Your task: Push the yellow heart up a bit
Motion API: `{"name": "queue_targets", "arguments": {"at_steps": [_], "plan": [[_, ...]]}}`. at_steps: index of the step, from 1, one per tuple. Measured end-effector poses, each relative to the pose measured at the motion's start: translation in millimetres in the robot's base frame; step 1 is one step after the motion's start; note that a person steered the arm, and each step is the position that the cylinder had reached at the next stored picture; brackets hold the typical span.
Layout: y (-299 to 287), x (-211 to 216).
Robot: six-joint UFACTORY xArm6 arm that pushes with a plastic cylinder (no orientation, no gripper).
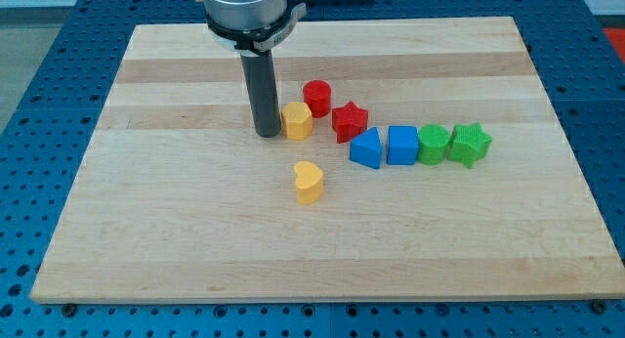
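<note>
The yellow heart (309,182) lies near the middle of the wooden board (176,221). My tip (268,134) stands above and to the left of it, apart from it. The tip is right beside the left side of a yellow hexagon block (297,121), touching or nearly touching it.
A red cylinder (316,98) and a red star (350,120) sit right of the yellow hexagon. A row runs to the view's right: a blue triangular block (366,148), a blue cube (401,145), a green block (433,144) and a green star (469,144).
</note>
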State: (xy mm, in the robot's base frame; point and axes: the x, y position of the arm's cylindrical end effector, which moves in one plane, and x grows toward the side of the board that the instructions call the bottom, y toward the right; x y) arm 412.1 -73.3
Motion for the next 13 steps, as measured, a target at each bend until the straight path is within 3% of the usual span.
{"name": "queue_targets", "arguments": {"at_steps": [3, 5, 8, 9, 10, 12, 13], "plan": [[9.2, 9.1], [-21.6, 66.4], [-30.8, 70.0], [-33.0, 89.9], [-25.9, 115.7], [62.4, 120.1], [73.8, 118.7]]}}
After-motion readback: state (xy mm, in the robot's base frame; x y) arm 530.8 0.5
